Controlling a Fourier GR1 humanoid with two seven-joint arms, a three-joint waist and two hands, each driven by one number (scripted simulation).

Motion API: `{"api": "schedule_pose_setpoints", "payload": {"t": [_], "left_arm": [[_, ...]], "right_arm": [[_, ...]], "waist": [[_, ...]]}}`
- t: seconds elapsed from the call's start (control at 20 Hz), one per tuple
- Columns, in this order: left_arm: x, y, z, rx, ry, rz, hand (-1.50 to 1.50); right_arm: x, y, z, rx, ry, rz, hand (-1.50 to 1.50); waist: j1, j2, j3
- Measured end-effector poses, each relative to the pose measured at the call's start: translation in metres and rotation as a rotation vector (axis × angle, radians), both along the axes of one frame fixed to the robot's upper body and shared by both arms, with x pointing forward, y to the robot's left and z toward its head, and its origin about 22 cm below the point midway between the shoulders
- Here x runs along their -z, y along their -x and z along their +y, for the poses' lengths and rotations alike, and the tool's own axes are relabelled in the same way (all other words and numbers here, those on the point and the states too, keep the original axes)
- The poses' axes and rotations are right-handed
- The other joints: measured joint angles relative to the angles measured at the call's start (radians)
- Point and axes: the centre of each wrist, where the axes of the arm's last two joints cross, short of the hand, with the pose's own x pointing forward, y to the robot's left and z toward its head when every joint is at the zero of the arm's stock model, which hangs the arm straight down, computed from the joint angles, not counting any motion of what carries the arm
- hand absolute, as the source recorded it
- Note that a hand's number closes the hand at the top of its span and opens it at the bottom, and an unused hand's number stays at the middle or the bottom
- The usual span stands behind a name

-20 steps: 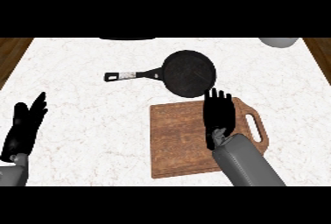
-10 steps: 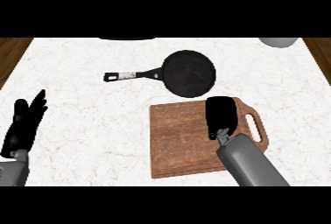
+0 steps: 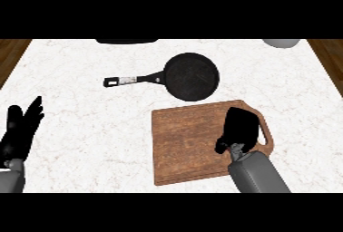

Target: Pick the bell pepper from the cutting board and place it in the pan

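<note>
on the white marbled worktop (image 3: 87, 118) lies a brown wooden cutting board (image 3: 188, 140), its handle slot toward the right edge. over the board's right part sits the right hand (image 3: 240, 129), its grey forearm (image 3: 258, 174) coming up from the lower edge. that hand is bent downward with its fingers (image 3: 241, 118) curled over onto the board, and its thumb shows at the lower left of the palm. the bell pepper cannot be seen anywhere; if it is on the board it is hidden under the curled hand, so whether those fingers are grasping it or are merely clenched over the wood cannot be told.

beyond the board, just past its far edge, rests a black pan (image 3: 193, 76), round and dark inside, with its handle (image 3: 133, 80) pointing left; the handle has a pale patch near its end. nothing lies in the pan.

at the left edge the left hand (image 3: 20, 133) rests over the worktop, released, its fingers straight and pointing up, well apart from both board and pan.

along the far edge a dark object (image 3: 127, 41) and a pale round one (image 3: 281, 42) are cut off by the frame.
</note>
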Motion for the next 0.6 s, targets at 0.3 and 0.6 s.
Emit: {"api": "schedule_pose_setpoints", "payload": {"t": [0.3,0.6], "left_arm": [[0.002,0.004,0.004,-0.015,-0.006,0.004,0.00],[0.001,0.003,0.000,-0.003,-0.003,0.002,0.00]], "right_arm": [[0.000,0.035,-0.004,0.277,-0.122,-0.132,1.50],[-0.040,0.064,0.027,0.218,-0.053,-0.464,1.50]], "waist": [[-0.016,-0.009,0.000],[-0.003,-0.010,-0.003]]}}
